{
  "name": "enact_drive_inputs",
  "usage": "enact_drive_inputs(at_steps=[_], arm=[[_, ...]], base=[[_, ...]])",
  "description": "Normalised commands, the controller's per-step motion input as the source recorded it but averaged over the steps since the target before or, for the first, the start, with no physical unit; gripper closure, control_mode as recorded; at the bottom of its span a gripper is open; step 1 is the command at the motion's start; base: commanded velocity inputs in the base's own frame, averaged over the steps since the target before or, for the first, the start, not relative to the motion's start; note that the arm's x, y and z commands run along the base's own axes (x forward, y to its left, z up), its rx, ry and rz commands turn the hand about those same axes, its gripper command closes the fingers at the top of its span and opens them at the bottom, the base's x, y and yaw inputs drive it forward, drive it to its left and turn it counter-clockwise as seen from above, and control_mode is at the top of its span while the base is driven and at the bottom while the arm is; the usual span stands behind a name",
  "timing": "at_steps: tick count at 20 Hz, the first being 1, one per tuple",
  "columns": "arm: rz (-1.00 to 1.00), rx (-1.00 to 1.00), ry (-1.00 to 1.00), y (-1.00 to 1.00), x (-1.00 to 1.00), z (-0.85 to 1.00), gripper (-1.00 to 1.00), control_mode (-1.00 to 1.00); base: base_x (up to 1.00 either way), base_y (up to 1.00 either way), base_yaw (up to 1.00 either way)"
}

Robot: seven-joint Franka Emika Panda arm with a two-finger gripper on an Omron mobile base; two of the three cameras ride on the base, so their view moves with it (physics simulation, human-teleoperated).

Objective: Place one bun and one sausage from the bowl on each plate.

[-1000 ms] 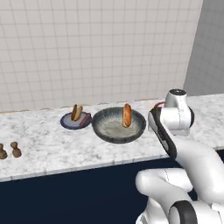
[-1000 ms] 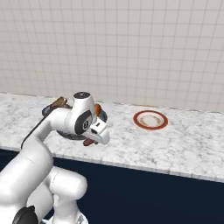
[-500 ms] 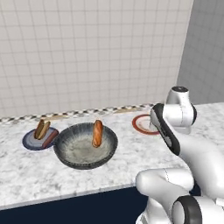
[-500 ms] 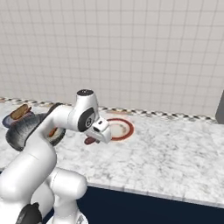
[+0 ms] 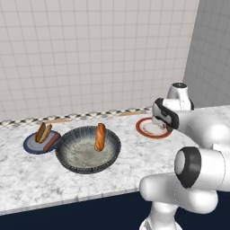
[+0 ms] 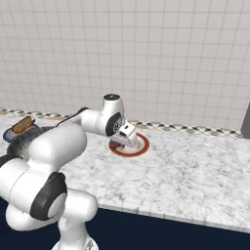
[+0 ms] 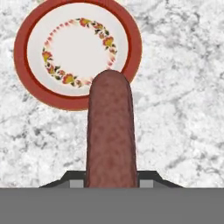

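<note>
— What's changing on your side?

— I'm watching the speckled grey marble counter [image 5: 27,175] hold still across both base views; only the arm is moving. The wide ribbed grey bowl [image 5: 87,149] is staying put, with a bun [image 5: 100,136] left inside.

— And the target?

— The white red-rimmed plate [image 7: 78,51] is coming up at twelve o'clock. My gripper [image 7: 109,178] is clamping the long brown sausage [image 7: 110,131], hovering just short of the rim.

— So?

— I'm judging the drop is next; the dark blue plate [image 5: 35,144] is holding a bun and a sausage.
</note>
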Motion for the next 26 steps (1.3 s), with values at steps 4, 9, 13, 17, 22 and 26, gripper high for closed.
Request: enact_drive_inputs(at_steps=[4, 9, 13, 17, 22, 26], arm=[[0.0, 0.0, 0.0, -0.16, 0.95, -0.6, 1.0, -1.0], [0.0, 0.0, 0.0, -0.16, 0.88, -0.75, 1.0, -1.0], [0.0, 0.0, -0.05, -0.21, 0.82, -0.5, 1.0, -1.0], [0.0, 0.0, -0.01, -0.1, 0.26, -0.15, -1.0, -1.0], [0.0, 0.0, 0.0, 0.01, 0.0, 0.02, -1.0, -1.0], [0.0, 0.0, 0.0, 0.27, -0.19, 0.63, -1.0, -1.0]], base=[[0.0, 0.0, 0.0], [0.0, 0.0, 0.0], [0.0, 0.0, 0.0], [0.0, 0.0, 0.0], [0.0, 0.0, 0.0], [0.0, 0.0, 0.0]])
